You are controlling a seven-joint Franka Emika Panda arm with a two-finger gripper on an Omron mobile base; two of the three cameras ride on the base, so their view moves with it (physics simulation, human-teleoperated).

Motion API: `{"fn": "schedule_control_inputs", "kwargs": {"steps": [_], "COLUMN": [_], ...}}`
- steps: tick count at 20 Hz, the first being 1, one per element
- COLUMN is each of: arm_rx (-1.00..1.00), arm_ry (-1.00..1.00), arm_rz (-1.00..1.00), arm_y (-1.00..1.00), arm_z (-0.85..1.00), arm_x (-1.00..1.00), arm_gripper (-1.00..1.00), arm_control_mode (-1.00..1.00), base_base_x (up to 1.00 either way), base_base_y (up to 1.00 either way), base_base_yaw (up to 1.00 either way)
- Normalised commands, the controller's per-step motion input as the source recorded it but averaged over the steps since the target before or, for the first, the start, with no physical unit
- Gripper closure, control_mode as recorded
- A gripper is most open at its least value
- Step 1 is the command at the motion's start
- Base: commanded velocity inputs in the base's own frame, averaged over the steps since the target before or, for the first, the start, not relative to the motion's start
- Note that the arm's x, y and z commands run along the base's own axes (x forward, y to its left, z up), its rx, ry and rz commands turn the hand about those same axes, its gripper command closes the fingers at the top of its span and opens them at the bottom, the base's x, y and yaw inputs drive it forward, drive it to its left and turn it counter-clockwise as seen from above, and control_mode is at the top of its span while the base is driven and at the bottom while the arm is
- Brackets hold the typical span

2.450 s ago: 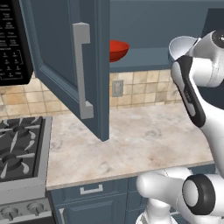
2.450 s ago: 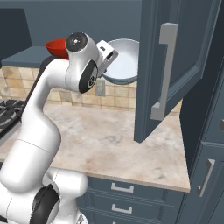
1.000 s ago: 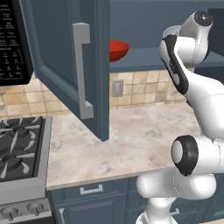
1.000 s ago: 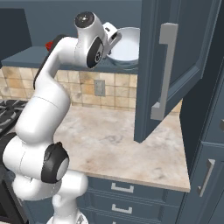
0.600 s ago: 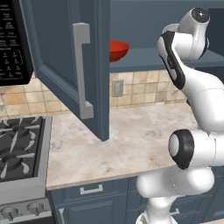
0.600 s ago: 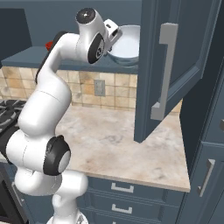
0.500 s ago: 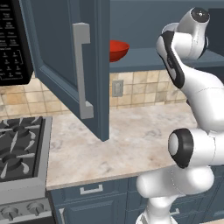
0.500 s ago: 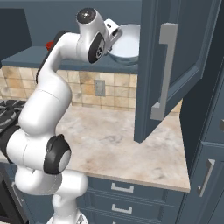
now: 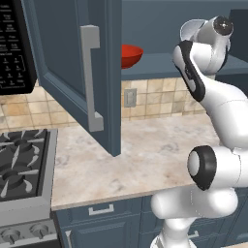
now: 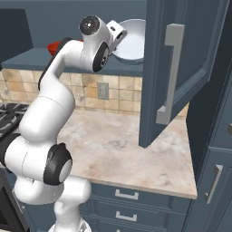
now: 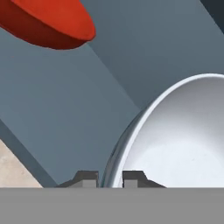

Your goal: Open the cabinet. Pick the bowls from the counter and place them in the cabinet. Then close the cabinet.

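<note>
Bowl held at the open cabinet

Hand (image 11: 110,177) is clamped on the rim of the white bowl (image 11: 175,140): in the hand view the two dark fingertips sit close together at 6 o'clock with the bowl's thin edge pinched between them, one tip inside the rim and one outside. The bowl's pale inside spreads from there toward 3 o'clock. The red bowl (image 11: 48,22) shows at 11 o'clock in that view, resting on the blue-grey floor of the cabinet (image 11: 83,87), well apart from the white one.

From the right base view the arm reaches up to the cabinet opening, and the white bowl (image 10: 132,41) is tilted on edge at 12 o'clock, just beside the wrist and over the cabinet's bottom board. The red bowl (image 10: 54,46) peeps out at 10 o'clock behind the arm. The right cabinet door (image 10: 181,68) stands swung open, its long silver handle (image 10: 168,74) facing the camera.

In the left base view the red bowl (image 9: 131,54) sits upright inside the cabinet at 12 o'clock, past the edge of the open left door (image 9: 72,72). The white bowl's rim (image 9: 190,30) shows at 1 o'clock beside the arm's top joint. The marbled tabletop (image 9: 140,160) lies below, with the stove (image 9: 22,169) at 8 o'clock.
</note>
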Motion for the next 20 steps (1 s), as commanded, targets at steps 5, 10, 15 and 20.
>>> {"fn": "schedule_control_inputs", "kwargs": {"steps": [5,10,15,20], "arm_rx": [0.00,0.00,0.00,0.00], "arm_ry": [-0.06,-0.01,0.00,0.00], "arm_rz": [0.00,0.00,0.00,0.00], "arm_y": [0.00,0.00,0.00,0.00], "arm_z": [-0.06,-0.04,-0.04,0.00], "arm_x": [0.13,0.19,0.13,0.00], "arm_gripper": [1.00,1.00,1.00,1.00], "arm_control_mode": [-1.00,-1.00,-1.00,-1.00], "base_base_x": [0.00,0.00,0.00,0.00], "base_base_y": [0.00,0.00,0.00,0.00], "base_base_yaw": [0.00,0.00,0.00,0.00]}}
